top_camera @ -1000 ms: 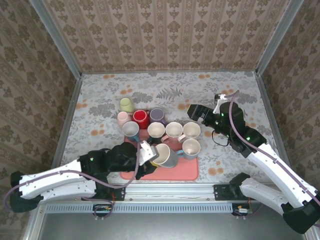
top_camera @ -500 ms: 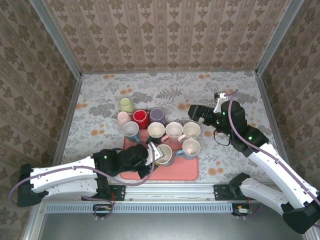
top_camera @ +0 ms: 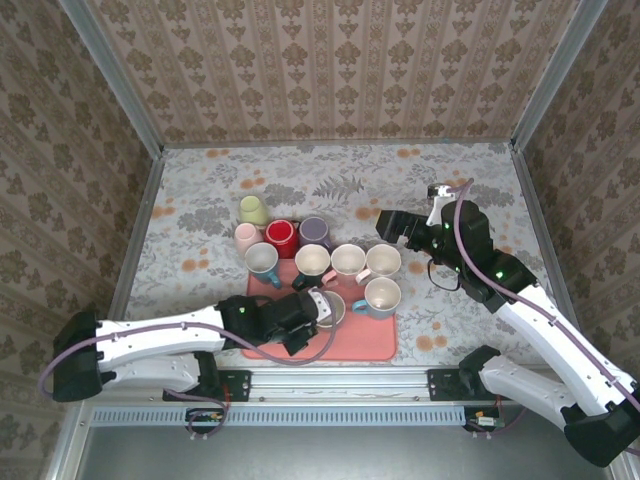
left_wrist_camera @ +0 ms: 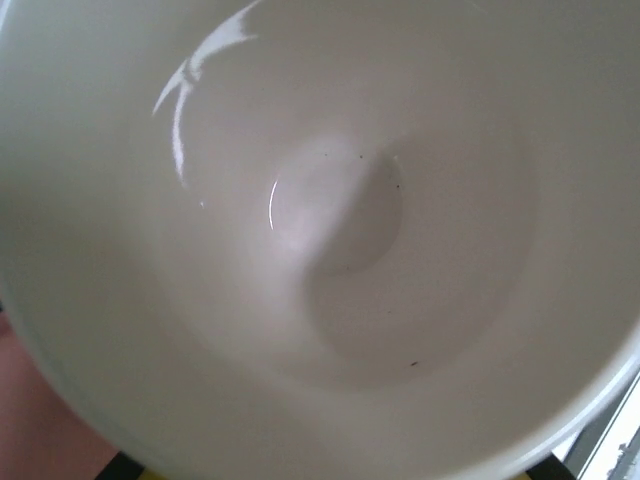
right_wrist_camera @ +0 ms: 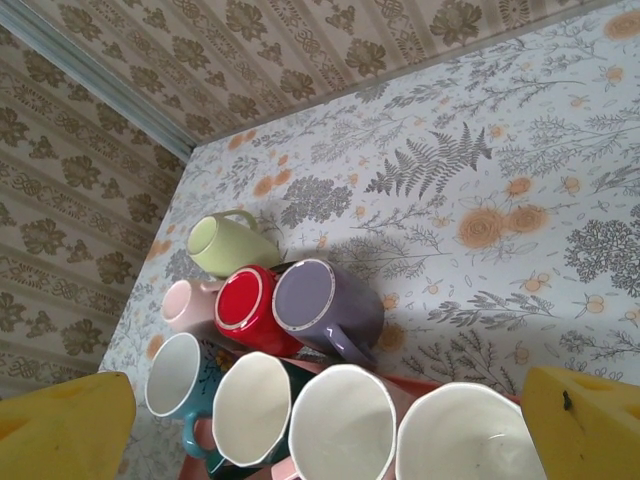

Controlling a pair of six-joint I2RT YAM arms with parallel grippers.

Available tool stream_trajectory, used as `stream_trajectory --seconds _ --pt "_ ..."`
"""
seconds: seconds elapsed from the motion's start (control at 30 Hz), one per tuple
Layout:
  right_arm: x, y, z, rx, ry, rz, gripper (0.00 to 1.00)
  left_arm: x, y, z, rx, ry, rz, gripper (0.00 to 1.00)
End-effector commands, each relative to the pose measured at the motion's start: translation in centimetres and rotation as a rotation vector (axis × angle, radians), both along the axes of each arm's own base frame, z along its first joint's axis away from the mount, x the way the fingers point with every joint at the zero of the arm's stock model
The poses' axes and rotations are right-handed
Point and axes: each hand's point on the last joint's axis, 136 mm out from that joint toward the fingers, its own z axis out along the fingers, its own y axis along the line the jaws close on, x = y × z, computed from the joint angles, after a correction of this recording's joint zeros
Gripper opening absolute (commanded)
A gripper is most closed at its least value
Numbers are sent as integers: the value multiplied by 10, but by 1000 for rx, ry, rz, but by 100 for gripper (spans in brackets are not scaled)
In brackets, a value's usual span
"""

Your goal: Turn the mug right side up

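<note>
The grey ceramic mug with a cream inside (top_camera: 334, 310) is now held mouth-up just above the front of the flat pink tray (top_camera: 372, 346). A second ago it was tipped on its side, so we judge the turn all but done. Our left gripper (top_camera: 312, 306) is still pinched tight on the mug's handle, so we have only to set it down, let go and back away. Our right gripper (top_camera: 392, 226) hangs with jaws wide apart beyond the row of upright mugs (top_camera: 348, 262).
</note>
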Motion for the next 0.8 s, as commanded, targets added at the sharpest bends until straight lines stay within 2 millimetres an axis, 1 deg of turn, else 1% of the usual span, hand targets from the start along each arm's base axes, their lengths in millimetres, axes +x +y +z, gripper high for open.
stream_trajectory --seconds 0.0,0.13,0.37,0.53,0.6,0.77 --pt "-1 -1 12 -6 -26 9 100 13 -14 9 -61 -22 50 0" --pt "-3 -2 11 -3 -28 9 100 19 -17 1 -32 -29 64 0" --pt "-5 -3 6 2 -26 14 100 33 -23 -7 -43 -27 105 0" --pt "-6 -2 3 9 -24 20 100 42 -31 -10 -52 -16 113 0" --pt "-6 -1 3 12 -25 23 100 43 -35 -12 -56 -8 110 0" --pt "-6 0 0 14 -21 27 100 39 -43 -16 -70 13 76 0"
